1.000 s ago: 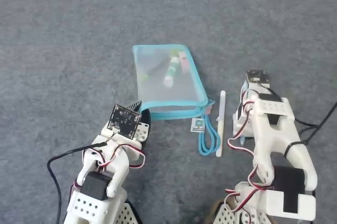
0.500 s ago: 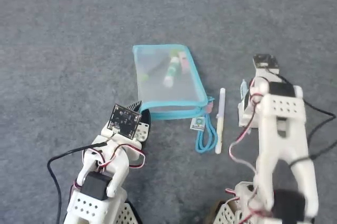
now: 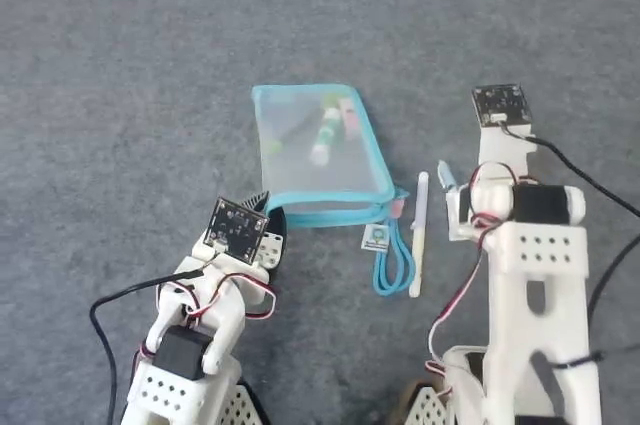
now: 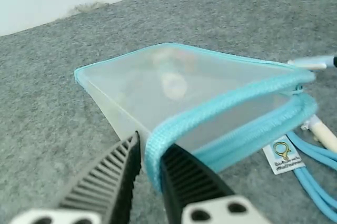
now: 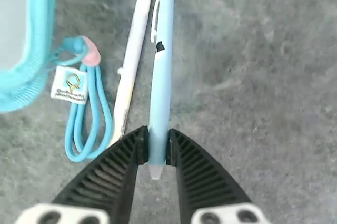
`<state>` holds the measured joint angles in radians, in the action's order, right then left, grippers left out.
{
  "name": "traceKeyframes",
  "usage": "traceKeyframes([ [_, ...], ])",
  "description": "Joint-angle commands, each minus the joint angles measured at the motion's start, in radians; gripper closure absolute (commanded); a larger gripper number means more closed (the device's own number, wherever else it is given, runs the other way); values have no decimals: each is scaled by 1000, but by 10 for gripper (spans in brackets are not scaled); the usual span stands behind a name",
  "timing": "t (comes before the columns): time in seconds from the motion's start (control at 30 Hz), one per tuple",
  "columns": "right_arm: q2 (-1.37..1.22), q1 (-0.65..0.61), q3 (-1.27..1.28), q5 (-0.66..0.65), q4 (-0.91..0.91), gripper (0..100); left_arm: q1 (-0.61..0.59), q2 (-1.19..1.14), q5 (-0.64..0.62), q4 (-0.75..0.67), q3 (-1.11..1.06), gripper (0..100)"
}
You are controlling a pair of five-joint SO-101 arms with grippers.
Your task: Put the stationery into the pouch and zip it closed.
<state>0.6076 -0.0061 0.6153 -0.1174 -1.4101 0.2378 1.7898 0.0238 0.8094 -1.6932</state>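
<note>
High view first: the pouch (image 3: 320, 160) lies, mouth end raised, near the middle of the grey table (image 3: 120, 95). It is see-through with a blue zip edge, and through its wall I can make out a marker (image 3: 325, 135) and a few small bits I can't name. Its mouth, on the side toward the arms, gapes open. The left gripper (image 4: 150, 153) sits at the near left corner of that mouth, jaws nipped together on the pouch's zip edge, which stands up between them. At the pouch's near right corner a blue strap (image 3: 393, 260) loops out from the zip end, with a small white tag (image 3: 376, 236) beside it. Just right of the strap lies a white pen (image 3: 418, 235), pointing away from the arms. The right gripper (image 5: 156, 142) is clamped on a blue pen (image 5: 159, 60) near one end. That pen runs just beside the white pen and nearly parallel, its clip end pointing away from the arm. Whether it touches the table I can't tell.
</note>
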Motion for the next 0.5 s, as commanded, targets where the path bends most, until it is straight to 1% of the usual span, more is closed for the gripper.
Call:
traceKeyframes([
  [0.0,-54,-15,-37,-20,-4,992,6,-6,0,0,5,988],
  [0.13,-157,-10,-17,-25,28,977,6,-6,0,0,5,988],
  [0.33,-381,-15,6,-26,162,789,6,-6,0,0,5,988],
  [0.4,-447,-27,6,-21,206,767,6,-6,0,0,5,988],
  [0.47,-510,-45,6,-23,236,768,6,-6,0,0,5,988],
])
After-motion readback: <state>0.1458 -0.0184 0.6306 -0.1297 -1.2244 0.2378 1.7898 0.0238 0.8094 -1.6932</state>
